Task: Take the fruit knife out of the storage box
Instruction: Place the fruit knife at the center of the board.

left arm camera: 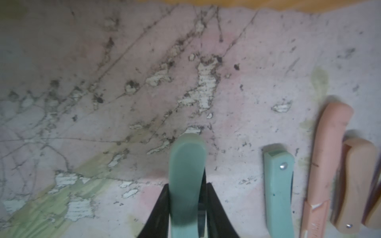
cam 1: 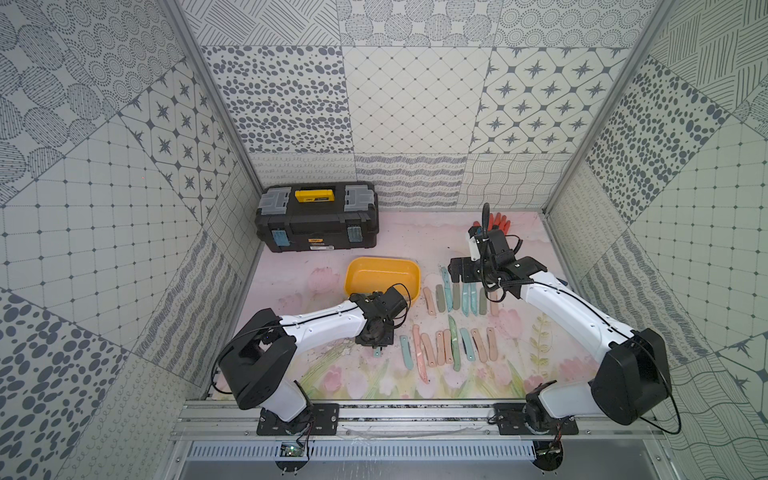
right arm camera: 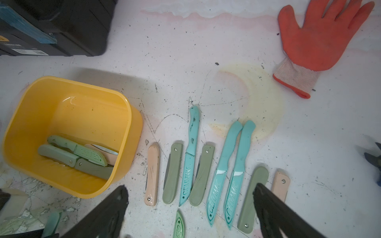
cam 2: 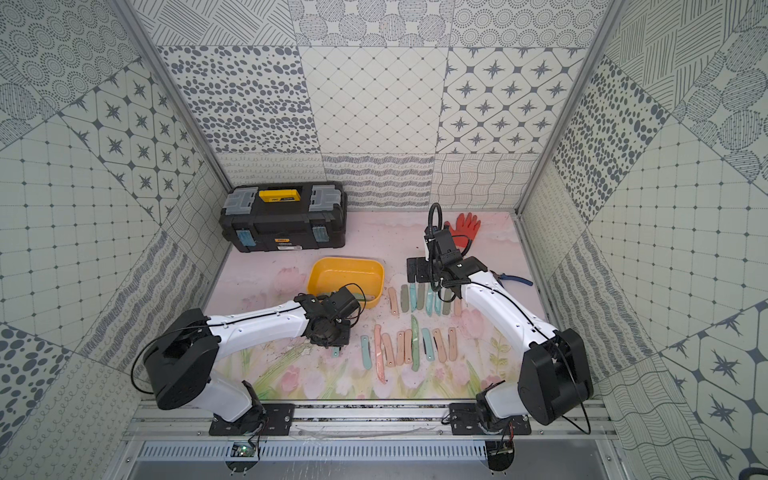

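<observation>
The storage box [cam 1: 382, 270] [cam 2: 345, 270] is a yellow tub mid-table. In the right wrist view the storage box [right arm camera: 82, 86] still holds several green and peach fruit knives [right arm camera: 76, 154]. My left gripper [left arm camera: 187, 187] [cam 1: 376, 345] is shut on a teal folding fruit knife [left arm camera: 186, 156], low over the mat in front of the box, left of the near row of knives. Its black fingers [left arm camera: 160, 206] press both sides of the handle. My right gripper [right arm camera: 189, 187] [cam 1: 461, 270] hangs open and empty above the far row of knives.
Two rows of fruit knives lie on the mat, a far row [cam 1: 457, 297] and a near row [cam 1: 444, 347]. A black toolbox [cam 1: 318, 220] stands at the back left. A red glove [right arm camera: 321, 41] and blue-handled pliers [cam 2: 515, 279] lie at the right.
</observation>
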`<state>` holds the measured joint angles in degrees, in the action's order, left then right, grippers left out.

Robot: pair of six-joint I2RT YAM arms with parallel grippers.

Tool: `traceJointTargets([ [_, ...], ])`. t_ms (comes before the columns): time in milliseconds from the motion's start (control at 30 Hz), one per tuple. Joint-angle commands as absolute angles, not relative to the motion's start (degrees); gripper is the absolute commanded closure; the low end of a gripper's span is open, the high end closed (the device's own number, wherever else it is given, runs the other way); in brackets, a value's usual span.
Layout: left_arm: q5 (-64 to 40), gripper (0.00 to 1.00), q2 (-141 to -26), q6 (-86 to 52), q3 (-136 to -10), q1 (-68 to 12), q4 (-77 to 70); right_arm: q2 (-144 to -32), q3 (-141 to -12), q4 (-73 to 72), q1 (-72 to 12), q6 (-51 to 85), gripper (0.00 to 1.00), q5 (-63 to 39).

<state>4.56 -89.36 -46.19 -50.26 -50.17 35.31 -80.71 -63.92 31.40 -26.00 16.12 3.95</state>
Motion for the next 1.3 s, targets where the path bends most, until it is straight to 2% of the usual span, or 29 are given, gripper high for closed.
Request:
traceJointTargets([
  [0, 2.05, 0.8, -92.42, -51.49, -48.91, -52.91, 28.38, -79.45, -62.6, 28.35, -26.79, 16.97, 0.02, 4.75],
  [233, 0.62, 0.8, -95.24, -53.37, -51.41, -56.61, 27.2, -79.37, -61.36, 28.3, -27.76, 17.31, 0.02, 5.34],
  [567, -0.07, 0.8, -93.09, -57.97, -49.17, -59.05, 28.55, -79.02, -60.85, 28.13, -29.04, 17.75, 0.02, 6.41],
  [1033, 6.95, 0.79, -94.24, -61.99, -52.25, -59.5, 39.82, -78.68, -60.8, 27.95, -30.17, 18.2, 0.02, 6.81],
  [1267, 5.61, 0.7, -93.82, -60.49, -51.76, -59.5, 36.46, -79.18, -60.73, 27.82, -30.24, 18.41, 0.02, 6.64],
])
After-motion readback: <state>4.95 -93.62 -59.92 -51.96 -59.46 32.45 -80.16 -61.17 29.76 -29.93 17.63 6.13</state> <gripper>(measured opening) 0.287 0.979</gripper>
